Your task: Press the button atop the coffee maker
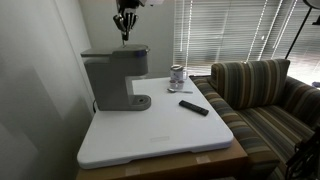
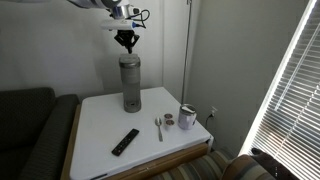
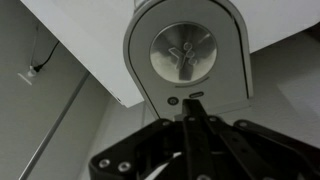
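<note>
The grey coffee maker [image 1: 115, 78] stands at the back of the white table in both exterior views [image 2: 130, 82]. My gripper [image 1: 124, 33] hangs straight above its brew head, a short gap over the top, also seen in an exterior view [image 2: 126, 45]. Its fingers are shut together and hold nothing. In the wrist view the machine's rounded top [image 3: 190, 55] shows in the upper middle of the frame, with a round silver lid and, below it, a small round button [image 3: 173, 100] and an oval button [image 3: 196, 96]. The shut fingertips [image 3: 191, 118] point just below these buttons.
On the white table [image 1: 160, 135] lie a black remote [image 1: 194, 107], two small coffee pods [image 1: 177, 77], a spoon [image 2: 158, 127] and a white cup [image 2: 187, 117]. A striped sofa [image 1: 265, 95] stands beside the table. Window blinds hang behind.
</note>
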Robot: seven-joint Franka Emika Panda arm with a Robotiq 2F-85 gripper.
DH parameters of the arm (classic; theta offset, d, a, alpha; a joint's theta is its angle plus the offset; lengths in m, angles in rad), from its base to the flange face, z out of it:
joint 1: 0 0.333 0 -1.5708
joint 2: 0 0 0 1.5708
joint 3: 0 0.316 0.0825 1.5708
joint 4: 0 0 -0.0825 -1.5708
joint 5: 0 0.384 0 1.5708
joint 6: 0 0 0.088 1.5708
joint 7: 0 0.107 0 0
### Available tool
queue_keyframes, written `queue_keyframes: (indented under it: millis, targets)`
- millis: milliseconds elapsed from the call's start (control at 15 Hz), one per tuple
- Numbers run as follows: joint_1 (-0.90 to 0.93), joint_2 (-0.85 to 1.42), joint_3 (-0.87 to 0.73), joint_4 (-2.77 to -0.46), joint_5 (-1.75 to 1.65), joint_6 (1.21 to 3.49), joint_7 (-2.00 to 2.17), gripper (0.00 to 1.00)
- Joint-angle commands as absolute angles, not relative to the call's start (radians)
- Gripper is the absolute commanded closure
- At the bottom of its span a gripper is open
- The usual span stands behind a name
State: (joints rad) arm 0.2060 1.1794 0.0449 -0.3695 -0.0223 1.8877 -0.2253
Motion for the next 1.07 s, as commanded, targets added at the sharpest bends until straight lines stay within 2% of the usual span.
queue_keyframes:
  millis: [0,733,800,867,1000]
  targets:
    - [0.217,1.136,0.030,-0.380,-0.041,1.875,-0.194,1.00]
    - [0.242,1.047,0.027,-0.387,-0.059,1.858,-0.172,1.00]
    - [0.242,1.047,0.027,-0.386,-0.057,1.864,-0.163,0.74]
    - [0.241,1.047,0.030,-0.386,-0.054,1.866,-0.164,0.73]
    - [0.240,1.048,0.032,-0.385,-0.051,1.874,-0.156,0.61]
